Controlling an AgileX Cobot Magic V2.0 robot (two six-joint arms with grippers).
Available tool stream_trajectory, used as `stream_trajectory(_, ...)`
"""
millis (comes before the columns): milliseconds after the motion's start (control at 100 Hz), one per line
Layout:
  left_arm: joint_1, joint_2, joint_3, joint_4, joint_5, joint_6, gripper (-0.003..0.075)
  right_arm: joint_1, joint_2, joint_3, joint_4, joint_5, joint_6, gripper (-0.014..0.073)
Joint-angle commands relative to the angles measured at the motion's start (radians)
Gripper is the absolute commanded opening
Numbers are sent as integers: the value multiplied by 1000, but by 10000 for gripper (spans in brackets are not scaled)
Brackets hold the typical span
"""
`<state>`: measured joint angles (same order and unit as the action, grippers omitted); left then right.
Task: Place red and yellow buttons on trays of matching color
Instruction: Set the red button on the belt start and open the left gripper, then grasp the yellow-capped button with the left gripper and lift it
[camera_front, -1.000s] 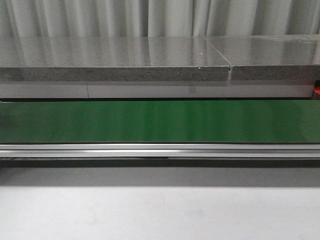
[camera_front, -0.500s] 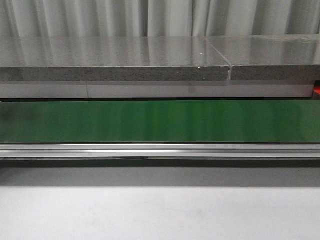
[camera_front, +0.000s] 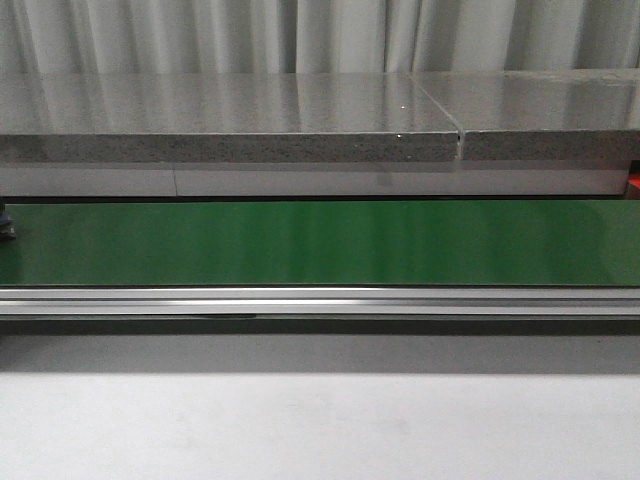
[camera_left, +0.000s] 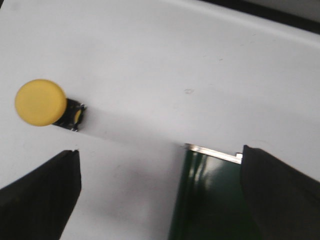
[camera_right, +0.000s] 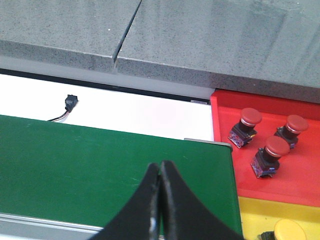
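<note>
A green conveyor belt (camera_front: 320, 242) runs beneath grey stone slabs (camera_front: 230, 120).

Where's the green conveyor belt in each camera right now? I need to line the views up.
Front view: the green conveyor belt runs as a band across the whole picture, beyond the metal rail.
Left wrist view: only one end of it shows between the open left gripper fingers.
Right wrist view: it lies under the shut right gripper, ending beside the red tray.
Shared landmark: the belt itself.
</note>
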<state>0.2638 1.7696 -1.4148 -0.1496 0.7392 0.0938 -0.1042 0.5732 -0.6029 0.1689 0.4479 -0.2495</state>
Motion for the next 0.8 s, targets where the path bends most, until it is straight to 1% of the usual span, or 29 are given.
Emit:
stream_trajectory(0, 47, -7, -32, -10, -50, -9, 630, 2, -1, -27, 2, -68, -7, -68)
stream_trajectory(140, 103, 60, -32, -16, -59, -9, 630, 2, -1, -27, 2, -68, -7, -68)
stream_trajectory(300, 136, 121, -32, -16, -120, -9, 630, 2, -1, -27, 2, -68, -7, -68)
stream_trajectory(570, 146, 176, -32, -16, -243, -9, 630, 2, -1, -27, 2, -68, -7, -68)
stream_trajectory(790, 146, 219, -62, -16, -296, -9, 629, 2, -1, -27, 2, -68, -7, -68)
